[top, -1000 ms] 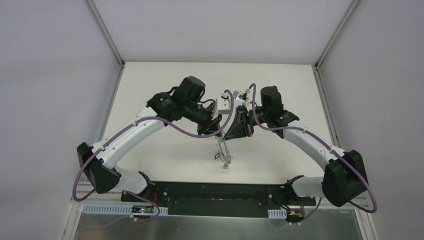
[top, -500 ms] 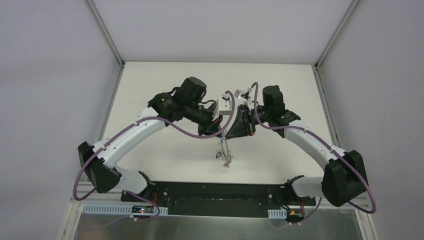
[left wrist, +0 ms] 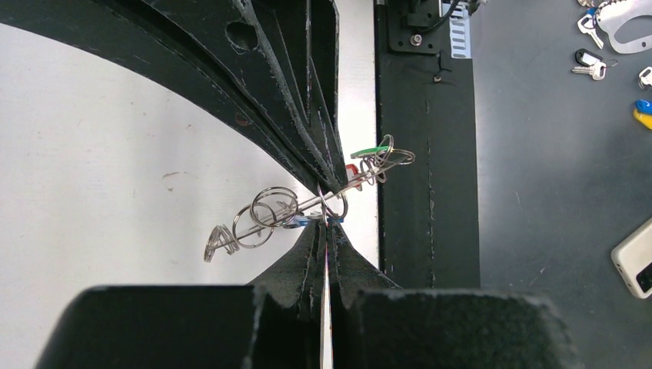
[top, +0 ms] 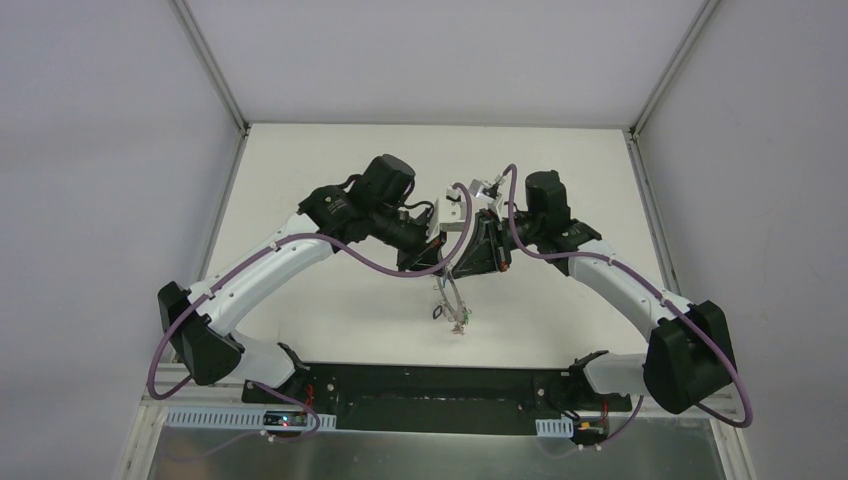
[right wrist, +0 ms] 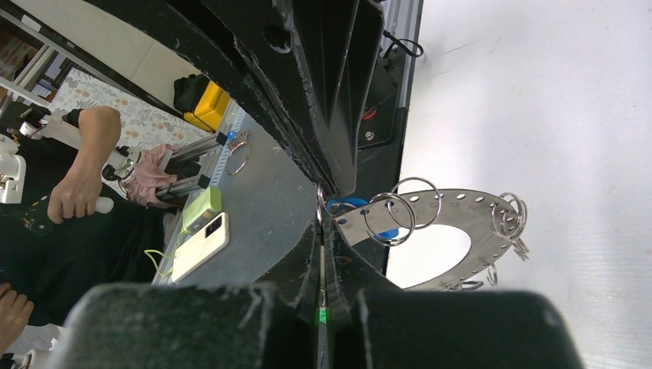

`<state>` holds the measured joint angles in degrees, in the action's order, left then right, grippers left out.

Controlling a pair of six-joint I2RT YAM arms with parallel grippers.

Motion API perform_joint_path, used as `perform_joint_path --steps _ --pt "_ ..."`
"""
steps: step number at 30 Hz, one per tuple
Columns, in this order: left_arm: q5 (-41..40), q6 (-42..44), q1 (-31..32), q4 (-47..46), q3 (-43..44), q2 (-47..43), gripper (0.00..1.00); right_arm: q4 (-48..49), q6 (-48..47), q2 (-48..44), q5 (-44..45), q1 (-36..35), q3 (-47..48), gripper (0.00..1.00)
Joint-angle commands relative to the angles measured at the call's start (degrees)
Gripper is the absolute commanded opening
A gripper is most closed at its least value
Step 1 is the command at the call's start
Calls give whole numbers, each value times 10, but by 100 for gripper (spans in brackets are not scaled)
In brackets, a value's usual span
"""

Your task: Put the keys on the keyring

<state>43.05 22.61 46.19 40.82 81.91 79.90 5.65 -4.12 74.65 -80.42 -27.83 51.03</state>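
Centre: left pincer (left wrist: pixel 326 234) and right pincer (right wrist: pixel 323 231), both closed, meet tip to tip above the tabletop (top: pixel 330 300); nothing could pass between them.
Below the tips: the keyring (right wrist: pixel 461 207) hangs tilted there, and its loops (right wrist: pixel 400 219) and keys (left wrist: pixel 374 150) jut out on both sides, so the way up from beneath is fouled.
Far tabletop: open behind both wrists up to the back wall (top: pixel 440 60).
Left and right: bare tabletop beside each forearm, closed off by the side walls and frame posts (top: pixel 210 65).
Near edge: the black base plate (top: pixel 430 385) and both arm bases block it.
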Motion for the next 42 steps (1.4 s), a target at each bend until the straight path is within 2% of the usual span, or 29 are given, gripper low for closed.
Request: perform_joint_path --steps 1,26,42 --pt "29 13 11 5 4 1 0 11 -15 -15 -18 3 12 0" --pt "21 13 12 7 13 3 0 10 -18 -17 -17 3 8 0" --pt "-20 -5 12 -2 30 3 0 -27 -52 -13 -8 -9 16 0"
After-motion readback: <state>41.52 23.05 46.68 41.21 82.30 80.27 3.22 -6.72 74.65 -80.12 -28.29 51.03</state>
